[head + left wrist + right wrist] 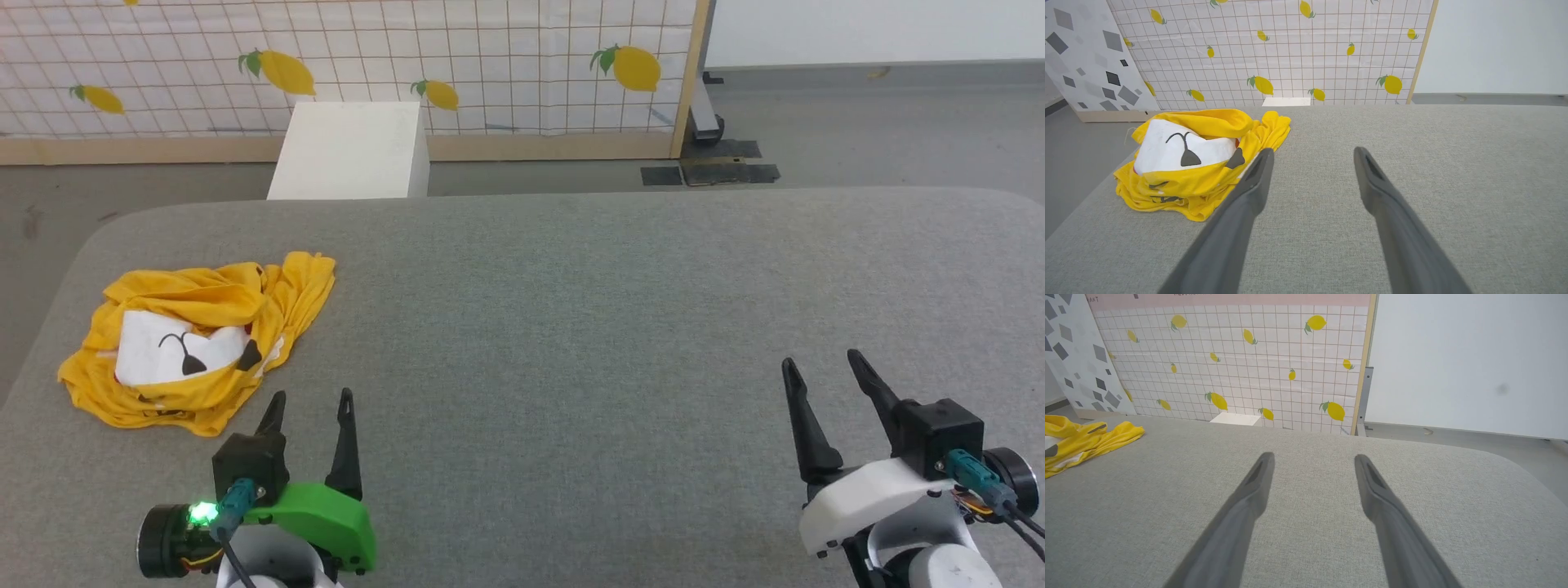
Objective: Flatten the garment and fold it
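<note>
The garment (200, 343) lies crumpled in a heap at the far left of the grey worktop (588, 310), close to its left edge, with the tiger print partly showing. The left pincer (313, 394) hovers just beside the heap, released and empty. The right pincer (820, 358) is also spread and empty, well apart on the other side.

A pinch into the bunched folds may catch several layers, so the shirt would lift as a lump rather than open. A leftward pull could drag it off the edge.

The left wrist view shows the heap's height and overlapping folds, which the head view flattens. The head view shows how far each pincer sits from the heap.
</note>
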Available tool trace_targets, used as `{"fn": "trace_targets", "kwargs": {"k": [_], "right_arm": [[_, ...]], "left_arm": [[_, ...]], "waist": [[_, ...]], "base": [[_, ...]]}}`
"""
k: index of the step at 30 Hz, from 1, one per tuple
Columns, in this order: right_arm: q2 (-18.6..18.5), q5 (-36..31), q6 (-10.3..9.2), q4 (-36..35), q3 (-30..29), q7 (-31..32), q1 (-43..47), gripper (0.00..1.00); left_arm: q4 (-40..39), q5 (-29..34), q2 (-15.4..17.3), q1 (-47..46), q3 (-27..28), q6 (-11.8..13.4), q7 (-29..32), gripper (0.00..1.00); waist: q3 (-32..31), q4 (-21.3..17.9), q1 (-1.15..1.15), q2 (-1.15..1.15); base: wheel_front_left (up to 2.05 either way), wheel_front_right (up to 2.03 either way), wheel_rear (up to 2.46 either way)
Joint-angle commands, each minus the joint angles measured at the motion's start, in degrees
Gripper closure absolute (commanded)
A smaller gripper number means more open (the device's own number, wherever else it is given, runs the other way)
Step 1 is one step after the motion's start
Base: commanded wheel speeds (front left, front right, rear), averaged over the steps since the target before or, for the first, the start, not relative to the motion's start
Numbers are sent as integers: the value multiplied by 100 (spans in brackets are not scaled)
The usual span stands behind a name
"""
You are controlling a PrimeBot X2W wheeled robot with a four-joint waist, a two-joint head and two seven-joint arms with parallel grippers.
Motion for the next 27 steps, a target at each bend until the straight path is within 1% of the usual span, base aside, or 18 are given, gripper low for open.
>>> {"fn": "trace_targets", "kwargs": {"k": [1, 19, 27], "right_arm": [[3, 78, -2, 46, -21, -72, 89, 0], [4, 209, -3, 260, -68, -284, 121, 0], [5, 263, -4, 362, -82, -378, 136, 0]], "left_arm": [[36, -107, -2, -47, -8, 32, -73, 0], [200, -305, -4, -31, -26, 84, -284, 0], [253, -394, -6, -16, -49, 116, -377, 0]], "waist": [[2, 54, 0, 0], [43, 740, 0, 0], [54, 987, 0, 0]], "base": [[0, 0, 0], [0, 0, 0], [0, 0, 0]]}}
